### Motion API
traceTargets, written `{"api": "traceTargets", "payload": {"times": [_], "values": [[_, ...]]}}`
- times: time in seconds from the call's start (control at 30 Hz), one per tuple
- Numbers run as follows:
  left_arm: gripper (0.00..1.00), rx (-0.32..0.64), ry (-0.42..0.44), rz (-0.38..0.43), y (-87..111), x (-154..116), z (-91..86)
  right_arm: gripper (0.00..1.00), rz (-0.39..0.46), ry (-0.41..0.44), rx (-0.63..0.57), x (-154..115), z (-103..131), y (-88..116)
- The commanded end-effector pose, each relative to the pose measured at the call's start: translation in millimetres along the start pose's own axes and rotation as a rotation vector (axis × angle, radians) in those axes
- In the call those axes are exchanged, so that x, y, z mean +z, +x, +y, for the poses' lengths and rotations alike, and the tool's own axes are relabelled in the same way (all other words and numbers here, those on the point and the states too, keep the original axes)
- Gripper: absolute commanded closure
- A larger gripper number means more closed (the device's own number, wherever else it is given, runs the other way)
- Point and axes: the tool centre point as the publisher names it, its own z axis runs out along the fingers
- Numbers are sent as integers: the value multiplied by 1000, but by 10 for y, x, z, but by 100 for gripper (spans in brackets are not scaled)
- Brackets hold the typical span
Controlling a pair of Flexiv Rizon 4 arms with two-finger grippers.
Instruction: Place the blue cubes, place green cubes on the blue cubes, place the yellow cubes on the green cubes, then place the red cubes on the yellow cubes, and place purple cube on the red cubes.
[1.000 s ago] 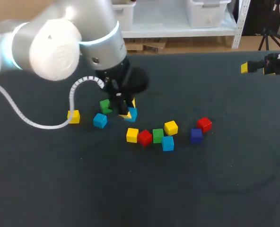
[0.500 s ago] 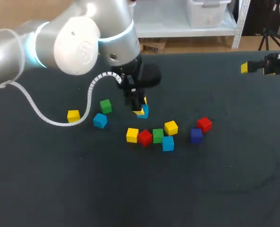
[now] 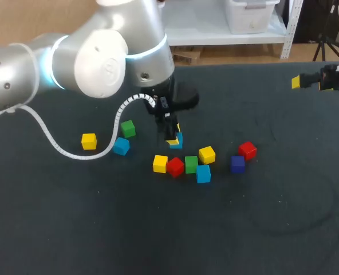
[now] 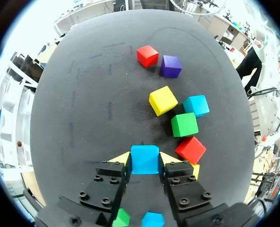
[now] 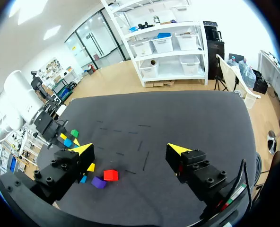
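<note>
"What's happening on the dark table (image 3: 284, 229)?"

"My left gripper (image 3: 173, 138) is clamped on a blue cube (image 4: 144, 159). I've carried it from beside the lone green cube (image 3: 127, 128) to near the mixed row's red cube (image 3: 175, 167), so placing blue has begun. My right gripper (image 5: 129, 150) hangs spread and empty."

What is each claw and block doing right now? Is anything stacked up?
Left claw: shut on one blue cube.
Right claw: open, empty.
Other blue cubes: lying loose, nothing on top.
Green cubes: loose, unstacked.
Yellow cubes: loose, unstacked.
Red cubes: loose, unstacked.
Purple cube: loose, unstacked.
</note>
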Motion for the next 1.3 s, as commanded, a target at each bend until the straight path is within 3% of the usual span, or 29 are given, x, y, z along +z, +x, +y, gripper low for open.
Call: {"api": "traceTargets", "payload": {"times": [0.03,1.3], "values": [[100,-11,-4,7,-22,19,23,0,-1,4,1,-2,9,3],[100,-49,7,36,38,88,157,0,-1,4,1,-2,9,3]]}}
